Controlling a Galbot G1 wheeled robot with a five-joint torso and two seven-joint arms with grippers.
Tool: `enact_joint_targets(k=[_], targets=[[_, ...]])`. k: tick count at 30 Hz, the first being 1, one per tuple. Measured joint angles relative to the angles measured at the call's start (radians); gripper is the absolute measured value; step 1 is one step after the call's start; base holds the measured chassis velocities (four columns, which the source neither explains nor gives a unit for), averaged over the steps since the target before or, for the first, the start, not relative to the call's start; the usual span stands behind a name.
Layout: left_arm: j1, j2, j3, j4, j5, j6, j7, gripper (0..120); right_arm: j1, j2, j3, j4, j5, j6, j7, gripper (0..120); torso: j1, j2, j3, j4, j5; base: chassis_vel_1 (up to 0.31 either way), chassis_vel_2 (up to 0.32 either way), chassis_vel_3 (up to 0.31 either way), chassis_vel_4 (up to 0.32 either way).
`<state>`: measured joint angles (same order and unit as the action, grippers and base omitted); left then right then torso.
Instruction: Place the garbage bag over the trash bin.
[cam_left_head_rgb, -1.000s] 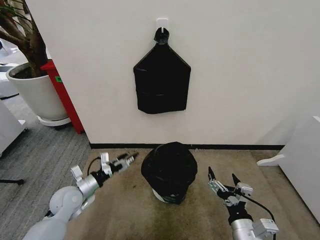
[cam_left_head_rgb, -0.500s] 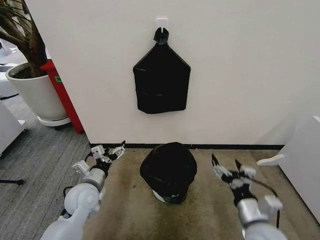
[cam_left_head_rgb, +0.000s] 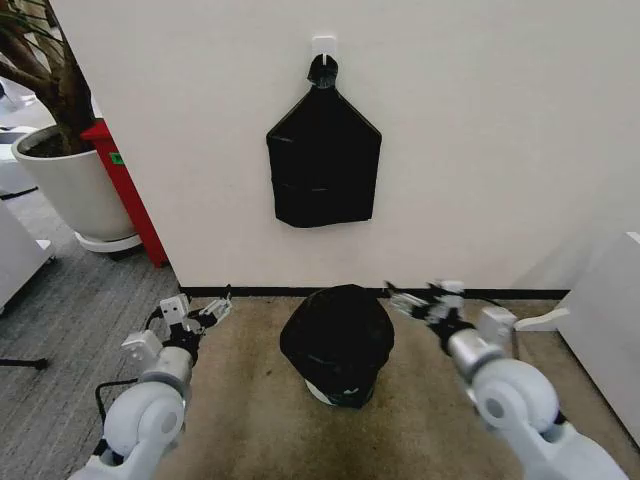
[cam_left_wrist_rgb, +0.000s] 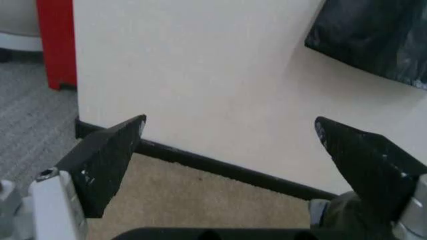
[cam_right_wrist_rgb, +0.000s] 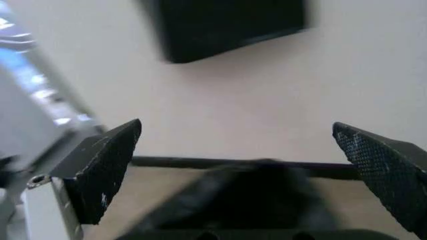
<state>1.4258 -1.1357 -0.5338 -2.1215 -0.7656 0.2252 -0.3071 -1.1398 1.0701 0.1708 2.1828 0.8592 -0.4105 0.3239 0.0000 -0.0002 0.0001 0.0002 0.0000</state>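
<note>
The glossy black garbage bag (cam_left_head_rgb: 338, 335) is draped over the trash bin, of which a strip of white base (cam_left_head_rgb: 322, 393) shows below the plastic. My left gripper (cam_left_head_rgb: 212, 308) is open, held low to the left of the bin and apart from it, pointing at the wall. The left wrist view shows its gripper (cam_left_wrist_rgb: 228, 122) with nothing between the fingers. My right gripper (cam_left_head_rgb: 415, 297) is open close to the bag's upper right side. In the right wrist view that gripper (cam_right_wrist_rgb: 235, 125) is empty, with the bag (cam_right_wrist_rgb: 260, 205) below it.
A flat black bundle of bags (cam_left_head_rgb: 323, 160) hangs from a hook on the white wall. A large white plant pot (cam_left_head_rgb: 75, 185) and a red cabinet (cam_left_head_rgb: 125, 190) stand at the left. White furniture (cam_left_head_rgb: 605, 330) stands at the right. Beige carpet surrounds the bin.
The left gripper has drawn back leftward, away from the bag. The right gripper has swung up and left, from the front right to beside the bag's top. The bag stays on the bin.
</note>
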Motion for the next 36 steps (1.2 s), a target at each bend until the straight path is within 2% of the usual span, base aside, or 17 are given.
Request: enact_joint_targets(k=[5, 8, 13, 14, 16, 29, 31, 33, 36], targets=[[0.002, 0.003, -0.009, -0.021, 0.0, -0.003, -0.005, 100, 0.103, 0.045, -0.162, -0.072, -0.012, -0.01, 0.056, 100, 0.0, 0.0, 0.0, -0.0003, 0.0, 0.0, 0.0, 0.0, 0.0], [0.009, -0.007, -0.012, -0.031, 0.004, -0.007, -0.008, 100, 0.159, 0.095, -0.248, -0.157, 0.01, -0.024, 0.154, 100, 0.0, 0.0, 0.0, -0.0002, -0.0003, 0.0, 0.0, 0.0, 0.0], [0.015, -0.014, -0.013, -0.035, 0.013, -0.012, -0.008, 100, 0.185, 0.146, -0.271, -0.206, 0.075, -0.029, 0.22, 100, 0.0, 0.0, 0.0, -0.0002, -0.0003, 0.0, 0.0, 0.0, 0.0], [0.019, -0.018, -0.019, -0.038, 0.018, -0.019, -0.009, 100, 0.207, 0.195, -0.28, -0.246, 0.117, -0.031, 0.268, 100, 0.0, 0.0, 0.0, -0.0002, -0.0003, 0.0, 0.0, 0.0, 0.0], [0.021, -0.02, -0.031, -0.044, 0.018, -0.024, -0.009, 100, 0.232, 0.235, -0.288, -0.289, 0.122, -0.031, 0.295, 100, 0.0, 0.0, 0.0, -0.0001, -0.0005, 0.0, 0.0, 0.0, 0.0], [0.022, -0.015, -0.084, -0.074, -0.017, -0.026, -0.007, 100, 0.299, 0.347, -0.329, -0.415, 0.099, -0.016, 0.362, 100, 0.0, 0.0, 0.0, -0.0004, -0.0003, 0.0, 0.0, 0.0, 0.0], [0.018, -0.019, -0.074, -0.074, -0.018, -0.033, -0.003, 100, 0.353, 0.41, -0.374, -0.467, 0.038, 0.006, 0.366, 100, 0.0, 0.0, 0.0, -0.0002, -0.0001, 0.0, 0.0, 0.0, 0.0], [0.017, -0.018, -0.073, -0.07, -0.018, -0.037, -0.001, 100, 0.37, 0.434, -0.381, -0.492, 0.016, 0.016, 0.368, 100, 0.0, 0.0, 0.0, 0.0, 0.0, 0.0, 0.0, 0.0, 0.0], [0.013, -0.017, -0.074, -0.064, -0.019, -0.041, -0.001, 100, 0.365, 0.43, -0.375, -0.485, 0.011, 0.017, 0.391, 100, 0.0, 0.0, 0.0, 0.0001, 0.0, 0.0, 0.0, 0.0, 0.0]])
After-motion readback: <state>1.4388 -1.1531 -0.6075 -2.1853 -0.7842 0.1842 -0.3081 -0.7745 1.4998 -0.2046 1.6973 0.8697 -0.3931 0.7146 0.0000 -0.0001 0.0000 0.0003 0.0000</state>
